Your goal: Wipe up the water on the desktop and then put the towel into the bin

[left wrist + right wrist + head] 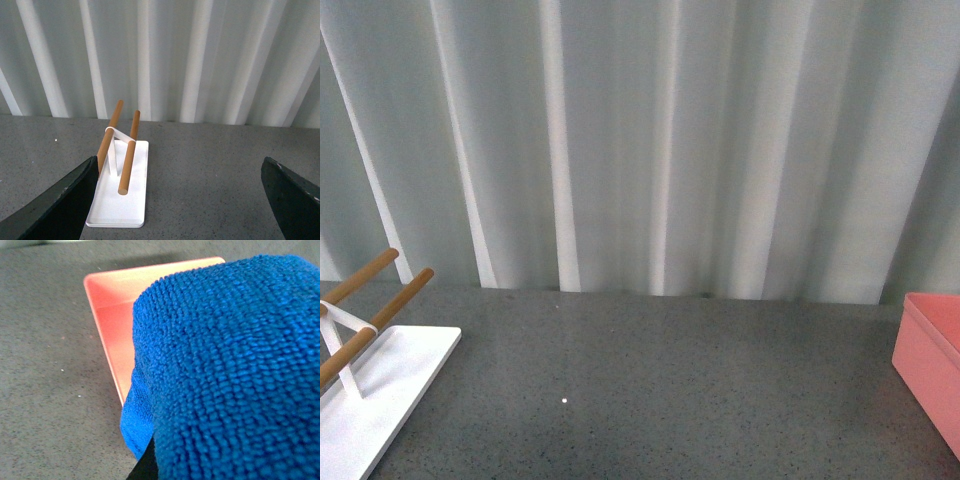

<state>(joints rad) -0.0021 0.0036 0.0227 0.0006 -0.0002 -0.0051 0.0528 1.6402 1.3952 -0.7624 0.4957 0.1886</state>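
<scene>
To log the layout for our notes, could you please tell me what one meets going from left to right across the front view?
white rack with two wooden bars → dark grey desktop, bare across the middle → salmon-pink bin, cut off by the right edge.

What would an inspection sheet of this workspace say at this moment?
Surface: desktop dark grey, speckled; no puddle seen.
Job's things: towel fills the right wrist view, partly covering the bin; front view shows the bin at the desktop's right edge.
Clutter: white rack with wooden bars, at left.
Grippers: left gripper jaws wide open, empty; right gripper hidden behind towel.
Cables: nothing seen.
Surroundings: pale ribbed backdrop.
</scene>
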